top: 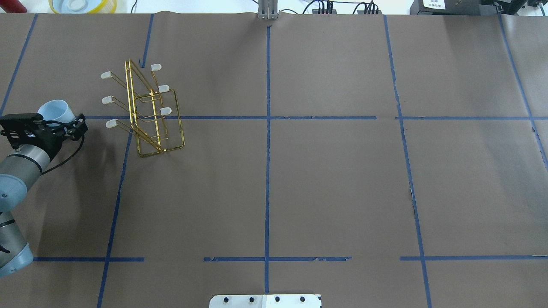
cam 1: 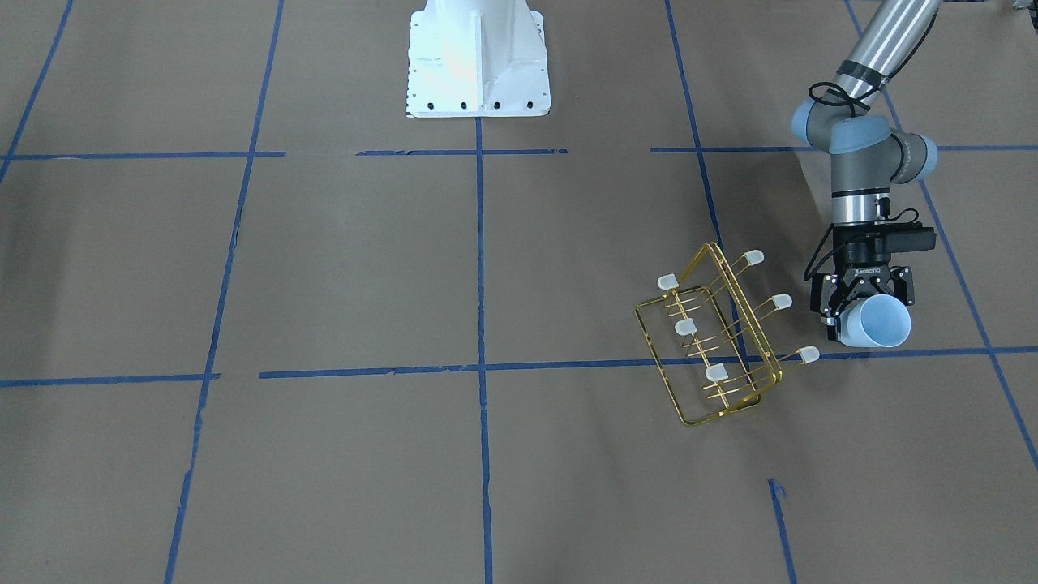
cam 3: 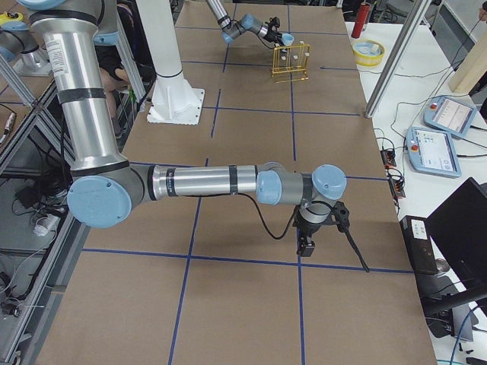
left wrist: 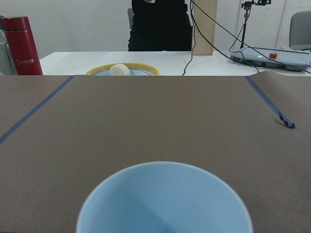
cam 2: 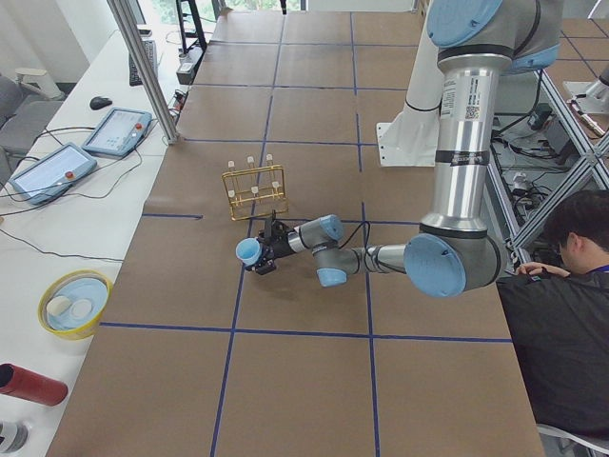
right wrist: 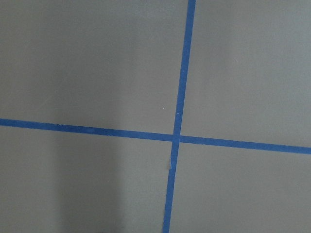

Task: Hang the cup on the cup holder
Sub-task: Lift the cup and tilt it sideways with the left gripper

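The smooth, pale blue cup (left wrist: 164, 199), a tapered plastic tumbler with a round open mouth, fills the left wrist view, lying on its side between the open fingers of the left tool (cam 1: 864, 302) on the brown paper-covered desk (cam 1: 340, 268). Just beside it stands the cup holder (cam 1: 714, 337), a thin gold wire frame with capped prongs. The right tool (cam 3: 307, 245) shows only in the right side view, empty, though I cannot tell whether it is open or closed.

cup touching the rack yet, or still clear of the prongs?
Apart. Front-facing view shows bare table between the cup at the left gripper and the cup holder.
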Robot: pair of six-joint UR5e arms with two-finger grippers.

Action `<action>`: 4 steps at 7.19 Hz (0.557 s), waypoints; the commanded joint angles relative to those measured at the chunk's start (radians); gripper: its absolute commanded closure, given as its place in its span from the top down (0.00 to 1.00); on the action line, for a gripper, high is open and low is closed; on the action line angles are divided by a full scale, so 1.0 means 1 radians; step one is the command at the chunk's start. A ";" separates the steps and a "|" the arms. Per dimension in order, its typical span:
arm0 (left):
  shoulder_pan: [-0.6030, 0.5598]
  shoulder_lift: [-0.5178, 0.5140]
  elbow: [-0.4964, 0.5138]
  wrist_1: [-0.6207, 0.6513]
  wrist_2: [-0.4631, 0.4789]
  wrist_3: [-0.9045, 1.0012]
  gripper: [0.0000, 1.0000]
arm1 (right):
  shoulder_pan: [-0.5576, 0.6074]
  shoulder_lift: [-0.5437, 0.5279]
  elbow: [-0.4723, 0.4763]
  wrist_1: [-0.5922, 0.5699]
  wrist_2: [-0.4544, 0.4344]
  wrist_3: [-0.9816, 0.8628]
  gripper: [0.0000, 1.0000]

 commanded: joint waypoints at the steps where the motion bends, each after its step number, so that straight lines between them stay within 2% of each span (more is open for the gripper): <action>1: -0.002 -0.012 0.021 0.001 -0.026 -0.003 0.94 | 0.000 0.000 0.000 0.000 0.000 0.000 1.00; 3: -0.002 -0.012 0.021 0.001 -0.031 -0.004 0.86 | 0.000 0.000 0.000 0.000 0.000 0.000 1.00; 4: -0.002 -0.011 0.021 0.001 -0.033 -0.004 0.79 | 0.000 0.000 0.000 0.000 0.000 0.000 1.00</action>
